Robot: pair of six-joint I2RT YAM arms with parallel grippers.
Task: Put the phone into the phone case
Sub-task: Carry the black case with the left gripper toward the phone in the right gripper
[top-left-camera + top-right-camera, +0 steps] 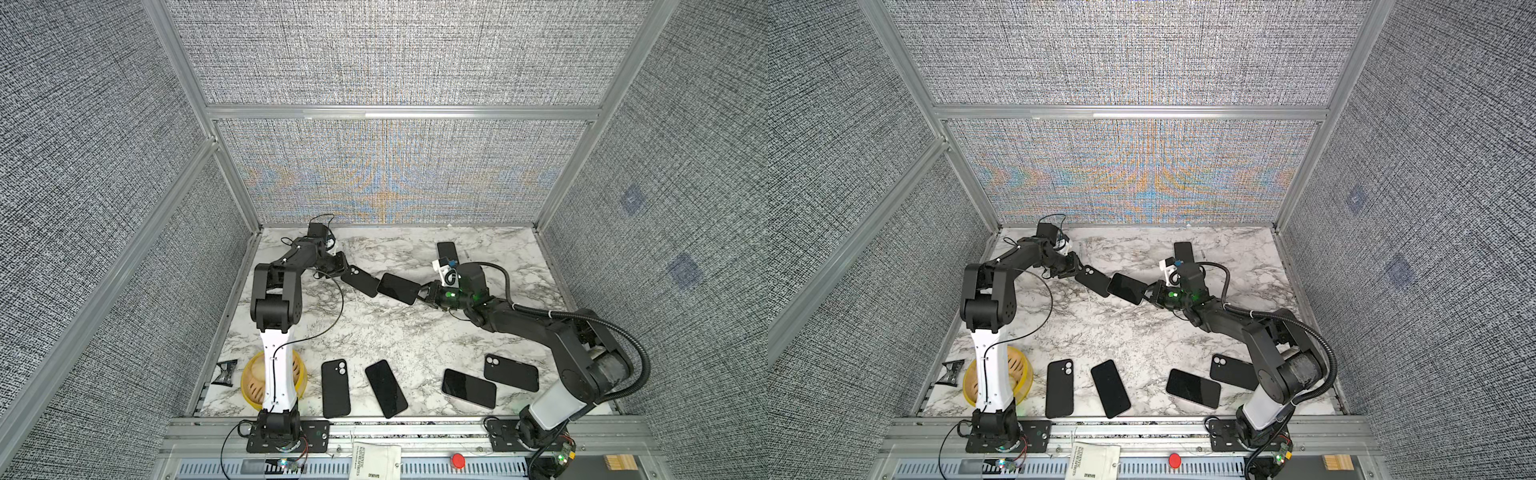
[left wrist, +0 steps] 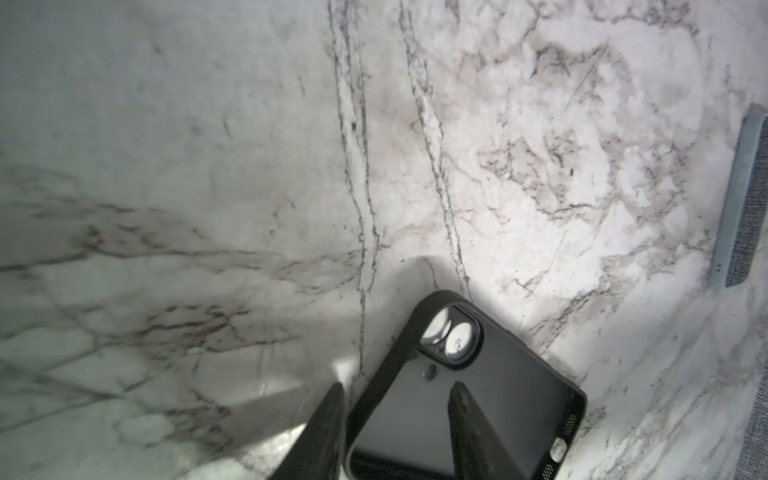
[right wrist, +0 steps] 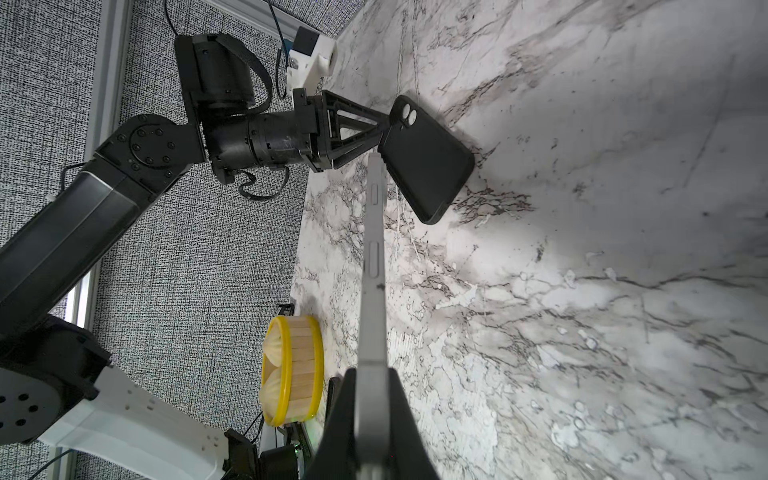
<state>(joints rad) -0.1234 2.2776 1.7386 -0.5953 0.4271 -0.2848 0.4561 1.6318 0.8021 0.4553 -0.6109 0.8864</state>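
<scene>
The phone case (image 2: 532, 399) is cut off by the edge of the left wrist view. The near end of the phone (image 3: 374, 291) is hidden within the right gripper (image 3: 372, 372). In both top views the basket (image 1: 250, 380) at the front left corner of the table (image 1: 415, 332) is partly covered by the left arm (image 1: 276, 374).

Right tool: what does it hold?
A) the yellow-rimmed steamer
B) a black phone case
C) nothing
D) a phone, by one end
D: the right tool is shut on the phone, which shows edge-on with its side buttons in the right wrist view.
</scene>
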